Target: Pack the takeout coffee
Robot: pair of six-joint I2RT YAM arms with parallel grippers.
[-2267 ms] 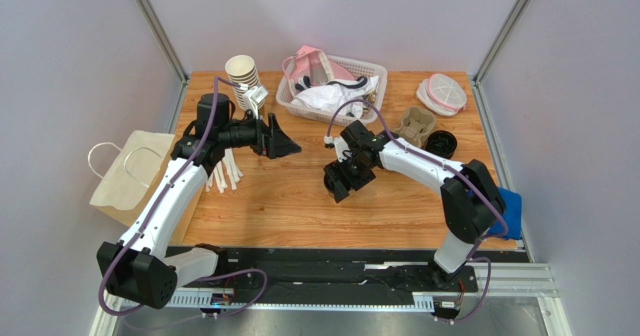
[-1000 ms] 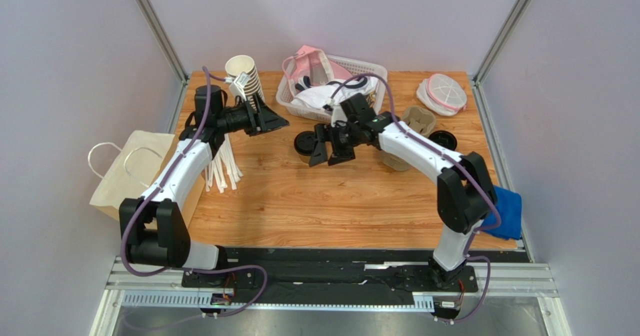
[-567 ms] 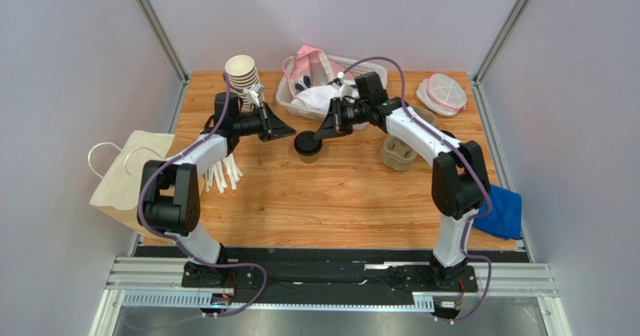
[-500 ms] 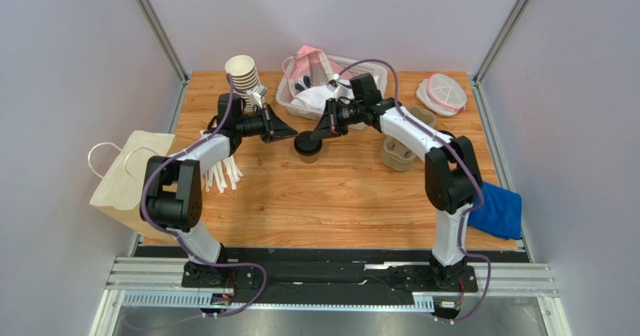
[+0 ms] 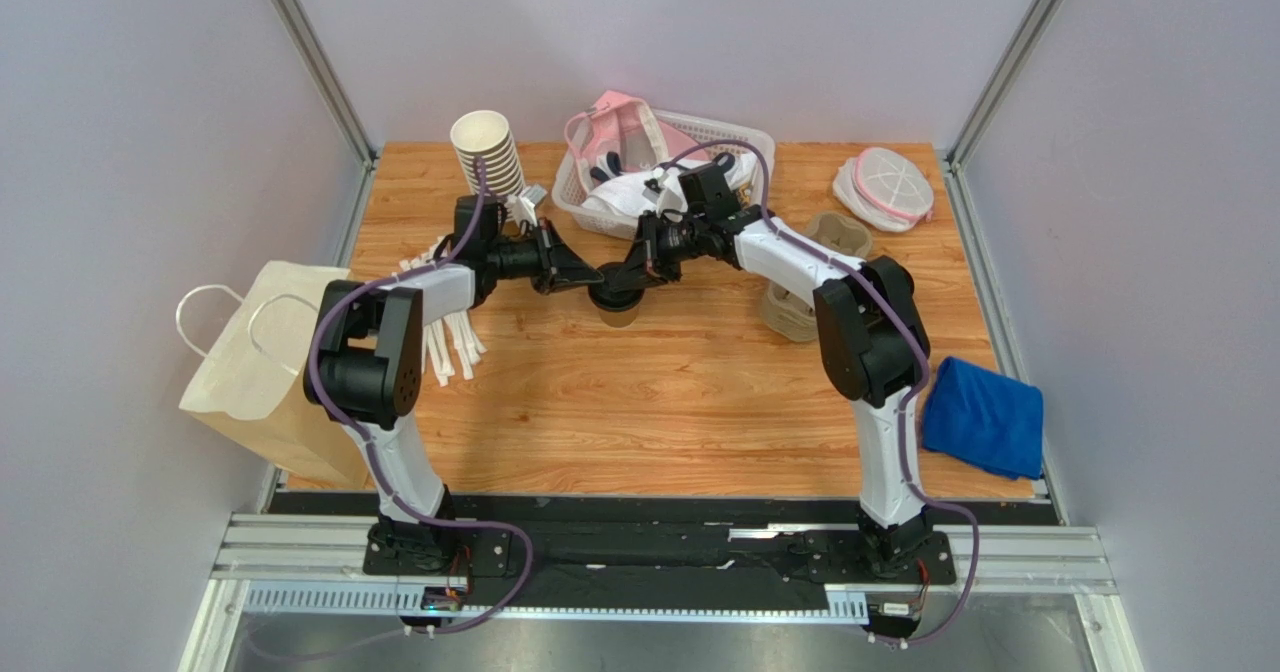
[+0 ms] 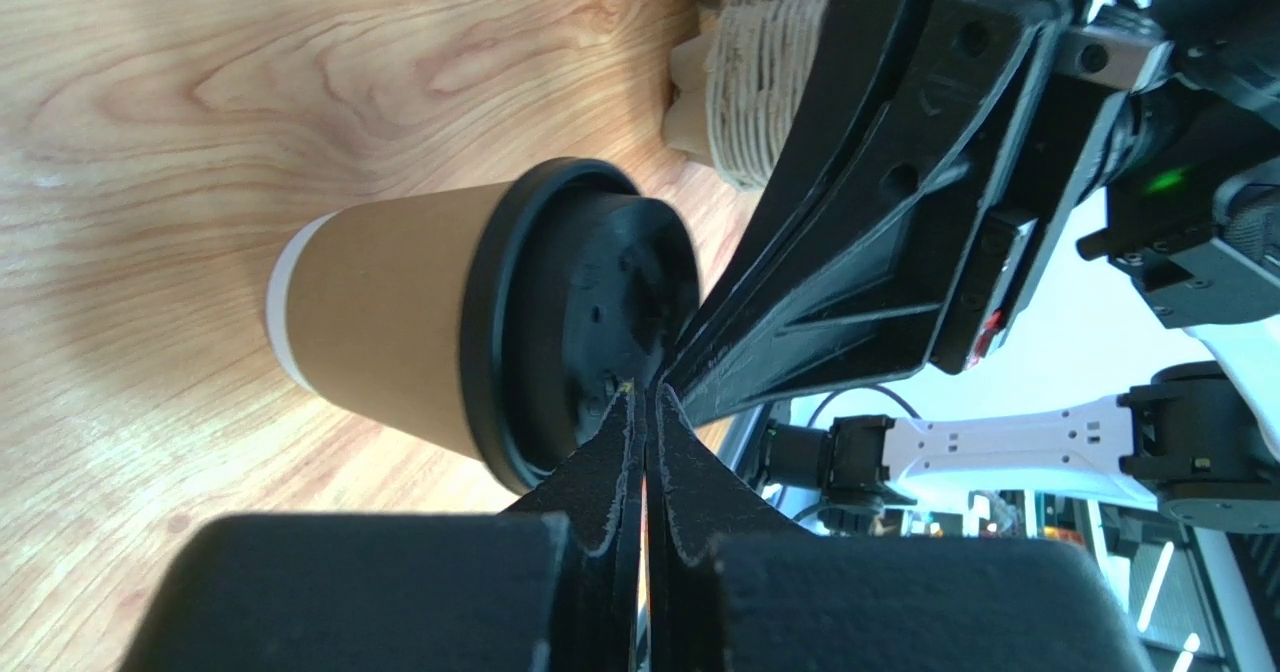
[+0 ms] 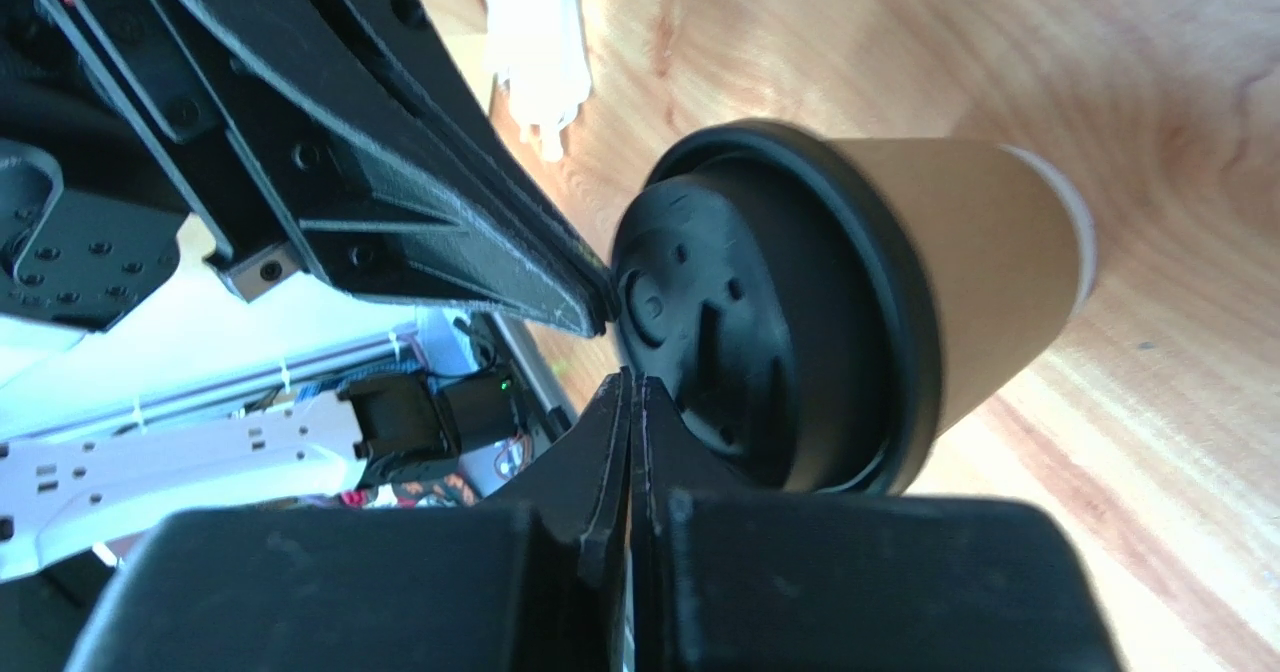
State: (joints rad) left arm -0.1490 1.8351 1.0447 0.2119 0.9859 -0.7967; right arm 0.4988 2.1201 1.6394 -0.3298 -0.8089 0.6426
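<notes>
Takeout coffee (image 5: 616,296) stood upright on the counter (image 5: 676,402), just in front of the white basket (image 5: 736,144), roughly mid-width. Kraft cup with its black lid (image 6: 594,327) seated on top.

Left hand (image 5: 589,282) came in from the left and right hand (image 5: 625,272) from the right. The two tips met over the cup, nearly nose to nose. Both hands were pressed fully together, fingers flat against each other with nothing between them. Neither was clamped on the cup.

In the left wrist view the joined fingertips (image 6: 631,447) sat right at the lid's rim, with the right hand's black fingers just opposite. The right wrist view gave the mirror picture: its own closed tips at the lid face and the left hand's fingers angling in from above. Couldn't tell whether either tip actually touched the lid – they were at least just beside it.

Around it:
- stack of lidless paper cups (image 5: 487,152) at the back left, near the left arm's wrist
- white strips (image 5: 451,345) lay fanned on the counter under the left forearm
- paper bag (image 5: 256,354) hung off the left edge of the counter
- pulp cup carrier (image 5: 790,309) sat right of the coffee, partly behind the right arm
- round pink-rimmed container (image 5: 885,188) at the back right
- blue cloth (image 5: 984,417) at the right edge – well apart from the cup
</notes>
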